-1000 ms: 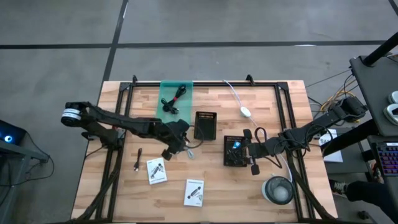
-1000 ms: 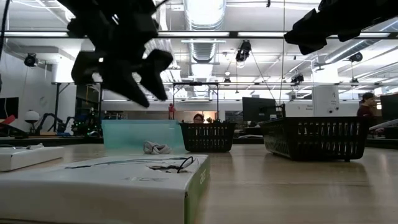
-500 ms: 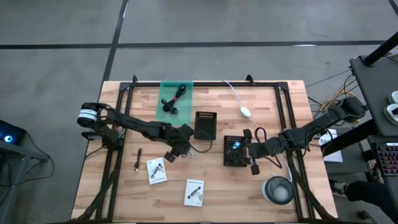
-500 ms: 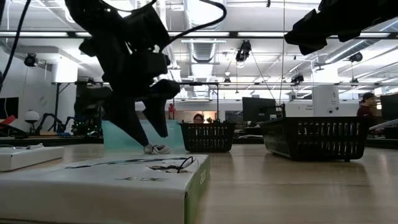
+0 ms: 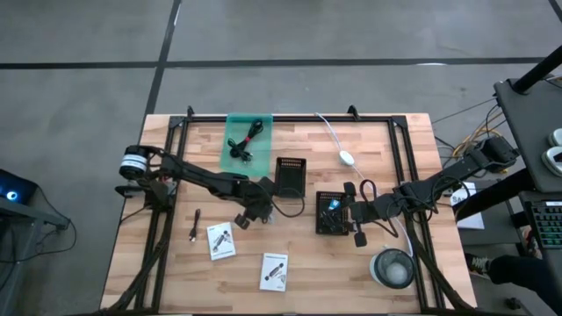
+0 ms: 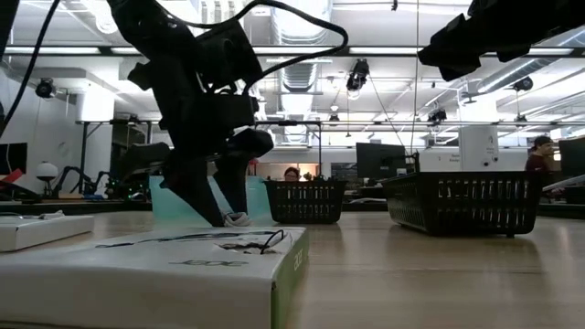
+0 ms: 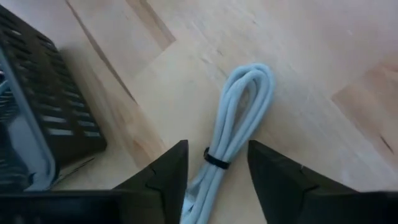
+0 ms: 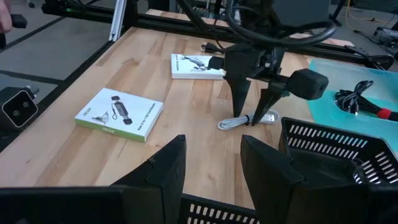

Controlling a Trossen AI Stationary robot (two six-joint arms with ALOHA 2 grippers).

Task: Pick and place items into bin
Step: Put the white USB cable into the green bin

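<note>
Left gripper down over a pale, smooth coiled cable banded by a black tie, jaws apart astride it; coil lying flat on grained wooden table beside small black mesh basket. Right gripper parted, empty, above larger mesh bin. Overhead, cable barely visible; wrist view reveals loop end pointing away from fingers.

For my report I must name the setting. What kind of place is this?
Probably a robotics lab or workshop: the wooden table carries two robot arms, open ceiling ducts run overhead, and a monitor stands on benches behind it.
</note>
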